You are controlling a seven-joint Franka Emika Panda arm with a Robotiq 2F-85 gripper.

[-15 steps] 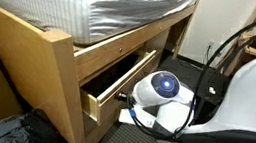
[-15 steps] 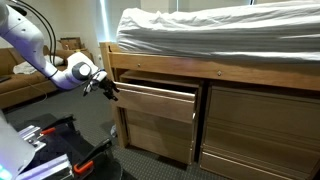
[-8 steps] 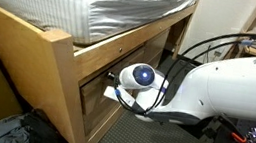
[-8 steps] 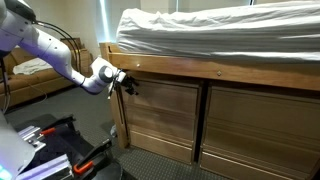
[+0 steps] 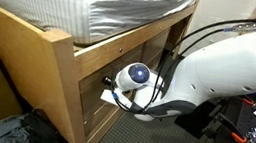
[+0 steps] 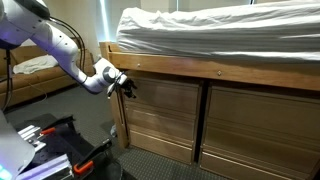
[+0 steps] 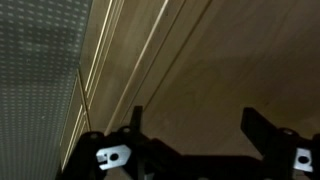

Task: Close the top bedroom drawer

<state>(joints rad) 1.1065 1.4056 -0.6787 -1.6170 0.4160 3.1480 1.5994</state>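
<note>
The top bedroom drawer [image 6: 160, 95] is a pale honey wood box drawer under the bed; its flat front sits flush with the frame in both exterior views [image 5: 93, 89]. My gripper [image 6: 127, 84] is at the drawer's left end, fingers against the front panel. In the wrist view the gripper [image 7: 195, 115] is open and empty, its two dark fingers spread wide with the wood front [image 7: 200, 60] close behind them. In an exterior view the gripper [image 5: 110, 80] is mostly hidden by the wrist.
A mattress with a grey striped cover [image 6: 220, 30] lies on the bed frame [image 5: 59, 62]. A lower drawer [image 6: 160, 135] and a second drawer bank [image 6: 260, 120] sit alongside. Grey carpet [image 7: 40, 70] covers the floor. A sofa [image 6: 30, 75] and cables [image 5: 203, 42] are nearby.
The drawer stood pulled out a second ago and is now pushed in flush. My arm moved in toward the bed with it and is still moving.
</note>
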